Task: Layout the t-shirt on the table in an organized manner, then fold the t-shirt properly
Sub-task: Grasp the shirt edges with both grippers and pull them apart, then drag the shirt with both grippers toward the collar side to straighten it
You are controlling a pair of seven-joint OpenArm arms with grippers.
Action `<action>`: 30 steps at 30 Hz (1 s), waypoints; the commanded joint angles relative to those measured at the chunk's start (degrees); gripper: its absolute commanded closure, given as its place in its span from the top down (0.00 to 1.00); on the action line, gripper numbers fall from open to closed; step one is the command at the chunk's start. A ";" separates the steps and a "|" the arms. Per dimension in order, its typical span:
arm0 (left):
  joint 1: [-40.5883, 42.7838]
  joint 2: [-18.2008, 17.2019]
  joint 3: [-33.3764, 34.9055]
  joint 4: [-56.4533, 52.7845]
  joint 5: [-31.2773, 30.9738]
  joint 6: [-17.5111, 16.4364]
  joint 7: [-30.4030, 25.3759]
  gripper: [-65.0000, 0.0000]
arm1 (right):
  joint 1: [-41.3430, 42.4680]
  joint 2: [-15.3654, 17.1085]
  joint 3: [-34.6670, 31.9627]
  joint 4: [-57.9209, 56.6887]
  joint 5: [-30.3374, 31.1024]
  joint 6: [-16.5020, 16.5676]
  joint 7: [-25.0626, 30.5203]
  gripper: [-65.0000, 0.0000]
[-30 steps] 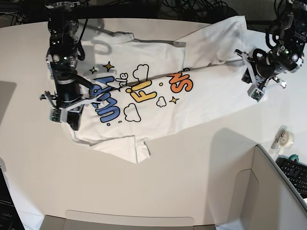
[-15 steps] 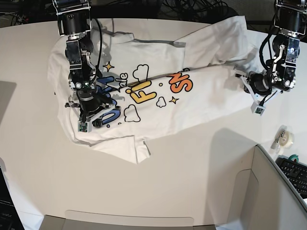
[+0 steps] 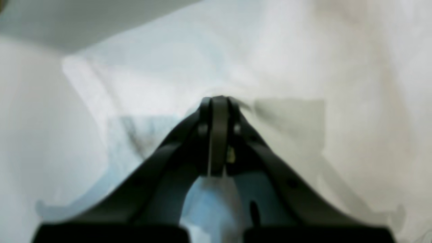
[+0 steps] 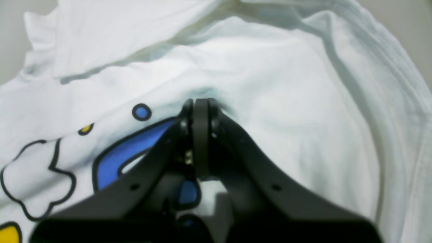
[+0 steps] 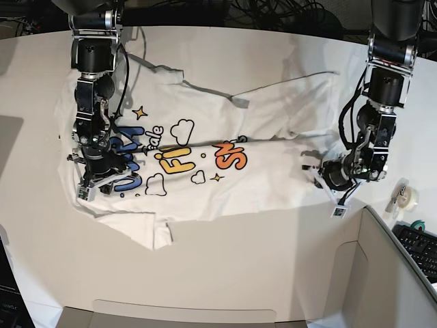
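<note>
The white t-shirt [image 5: 225,171] lies print-up across the off-white table [image 5: 239,273], with its blue, yellow and orange lettering near the middle. My right gripper [image 5: 94,184] is at the shirt's left end. In the right wrist view it [image 4: 199,103] is shut on a puckered bit of the t-shirt [image 4: 287,84] beside a blue letter. My left gripper [image 5: 317,172] is at the shirt's right edge. In the left wrist view it [image 3: 219,101] is shut on a small bunch of plain white t-shirt [image 3: 303,50] cloth.
A grey box [image 5: 389,273] fills the front right corner. A roll of tape [image 5: 407,198] and a keyboard [image 5: 420,247] lie beside it. Cables [image 5: 273,10] run along the far edge. A sleeve [image 5: 153,229] folds out toward the front.
Both arms have come toward the front of the table, dragging the t-shirt with them. The shirt now lies lower and stretched flatter between the two grippers.
</note>
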 commanded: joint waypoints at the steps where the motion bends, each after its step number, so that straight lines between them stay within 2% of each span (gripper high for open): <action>1: -1.69 0.90 0.96 -1.13 -0.19 -0.49 0.43 0.01 | -0.57 1.26 0.52 -0.61 -1.04 -2.43 -4.65 0.00; 6: -5.30 3.89 2.45 -5.26 -0.19 -0.41 -7.31 0.01 | -0.30 3.64 0.88 -0.35 -1.04 -2.43 -4.39 0.00; 10: -5.65 4.06 2.01 0.01 -0.28 -0.41 -8.36 0.02 | 0.58 4.95 1.05 4.57 -0.95 -2.43 -4.39 0.00; 11: -5.65 3.98 0.96 2.47 -0.28 -0.41 -7.75 0.05 | 0.49 5.04 1.23 6.77 -0.95 -2.43 -4.48 0.00; 16: -2.92 2.66 -12.05 14.96 -0.36 -0.41 3.07 0.29 | -1.80 4.95 1.23 19.17 -0.86 -2.43 -4.65 0.00; 18: -0.28 2.66 -16.62 20.85 -0.36 -0.49 7.02 0.32 | -4.08 4.78 1.23 24.88 -0.77 -2.43 -4.65 0.12; 21: 3.67 2.48 -19.79 28.85 -0.36 -0.58 10.89 0.32 | -8.39 3.72 1.23 33.32 -0.68 -2.43 -4.65 0.30; 24: 8.86 1.16 -21.72 36.32 -0.28 -0.58 12.39 0.32 | -15.07 2.67 2.90 42.99 -0.68 -2.52 -4.57 0.43; 28: 16.42 -0.16 -21.99 43.00 -0.28 -0.58 12.21 0.32 | -25.71 -1.82 7.73 53.63 -0.51 -2.25 -4.48 0.47; 30: 19.14 -0.33 -21.99 45.29 -0.28 -0.67 12.21 0.32 | -30.63 -4.10 10.90 55.82 2.30 -2.17 -4.48 0.47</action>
